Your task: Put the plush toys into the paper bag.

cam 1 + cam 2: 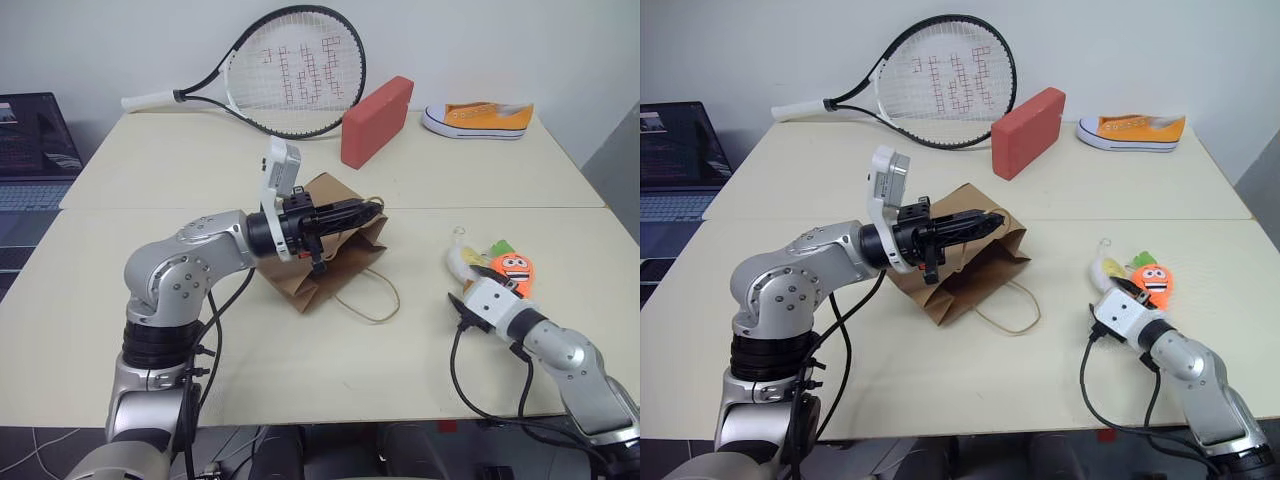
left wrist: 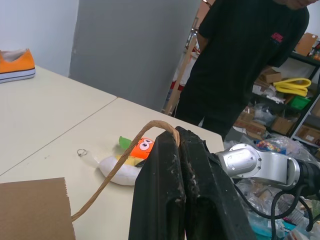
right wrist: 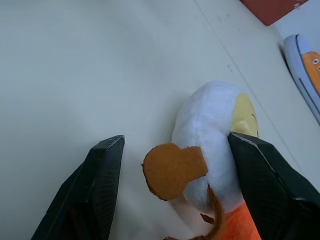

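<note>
paper bag (image 1: 335, 255) lies on its side mid-table, mouth end lifted toward the left gripper (image 1: 362, 212); inside of the bag can't be seen, so contents unknown. both plush toys are outside it, on the table to the right: white egg plush (image 3: 212, 132) and orange carrot plush (image 1: 514, 272) lying touching each other, well apart from the bag

left gripper: fingers pressed together, pinching one twine handle (image 2: 125, 162) of the bag, handle runs taut from the fingers down to the bag edge. second handle loop (image 1: 1012, 310) lies slack on the table in front of the bag

right gripper (image 3: 175, 165): fingers spread, one on each side of the egg plush's brown leg (image 3: 172, 170), far finger just beside the egg's white body; holds nothing that I can see, contact with the plush not clear

hidden/cut off: carrot mostly behind the egg in the right wrist view, just an orange sliver at the edge. right gripper fingers partly blocked by its own wrist in the head views

rest of table: tennis racket (image 1: 290, 75), red block (image 1: 377, 120), orange sneaker (image 1: 480, 118) along the far edge. laptop (image 1: 35, 150) partly cut off at left. person in black (image 2: 240, 65) stands past the table edge
</note>
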You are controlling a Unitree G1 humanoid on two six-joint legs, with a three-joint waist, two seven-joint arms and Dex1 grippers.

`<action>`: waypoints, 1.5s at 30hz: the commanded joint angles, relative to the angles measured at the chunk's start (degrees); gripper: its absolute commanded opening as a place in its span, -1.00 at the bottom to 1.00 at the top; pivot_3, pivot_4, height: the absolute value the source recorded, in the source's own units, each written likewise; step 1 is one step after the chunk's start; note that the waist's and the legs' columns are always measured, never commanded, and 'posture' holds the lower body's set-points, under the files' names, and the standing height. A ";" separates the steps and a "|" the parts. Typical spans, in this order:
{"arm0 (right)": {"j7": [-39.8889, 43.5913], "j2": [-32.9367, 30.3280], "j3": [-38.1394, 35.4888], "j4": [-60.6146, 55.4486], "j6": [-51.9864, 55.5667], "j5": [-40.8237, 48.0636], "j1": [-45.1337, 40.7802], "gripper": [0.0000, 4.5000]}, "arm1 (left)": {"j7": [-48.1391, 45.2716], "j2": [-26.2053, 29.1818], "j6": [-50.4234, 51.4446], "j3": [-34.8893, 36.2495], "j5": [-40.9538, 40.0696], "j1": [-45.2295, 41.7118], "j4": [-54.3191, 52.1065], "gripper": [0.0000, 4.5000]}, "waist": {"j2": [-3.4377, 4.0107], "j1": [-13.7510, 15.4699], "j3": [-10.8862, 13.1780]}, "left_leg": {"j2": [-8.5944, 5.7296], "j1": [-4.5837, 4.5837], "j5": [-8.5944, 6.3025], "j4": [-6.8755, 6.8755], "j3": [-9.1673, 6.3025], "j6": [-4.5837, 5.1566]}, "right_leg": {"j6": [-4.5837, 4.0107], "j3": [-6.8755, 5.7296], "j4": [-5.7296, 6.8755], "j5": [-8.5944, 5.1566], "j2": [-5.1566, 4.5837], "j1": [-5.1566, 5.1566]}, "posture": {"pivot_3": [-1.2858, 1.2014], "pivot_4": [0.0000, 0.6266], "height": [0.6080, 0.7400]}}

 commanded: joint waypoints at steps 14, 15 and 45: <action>4.79 0.13 -7.31 -8.52 1.02 9.94 -3.82 -0.99 | -1.02 0.43 -1.40 0.54 0.75 -0.89 1.06 -1.00 | 0.01 -0.09 0.01 | -0.01 -0.02 0.00 0.00 -0.02 0.00 | 0.01 0.00 0.06 0.01 0.00 -0.01 | 0.03 -0.52 1.00; 8.24 -0.45 -7.45 -11.79 3.92 14.08 -3.71 -0.99 | -1.16 0.49 -1.42 0.49 0.74 -0.99 1.25 -1.00 | 0.01 -0.12 0.01 | 0.00 0.00 0.00 -0.01 -0.03 0.00 | 0.02 0.00 0.06 0.02 0.01 -0.01 | 0.03 -0.52 1.00; 8.56 23.33 8.92 -7.74 25.22 32.67 -18.02 -0.99 | -3.72 0.25 0.12 0.62 -1.84 -3.66 2.65 -1.00 | 0.02 0.09 0.01 | 0.03 -0.02 -0.01 -0.21 -0.23 0.00 | 0.27 -0.04 0.10 0.18 0.11 -0.05 | 0.03 -0.52 1.00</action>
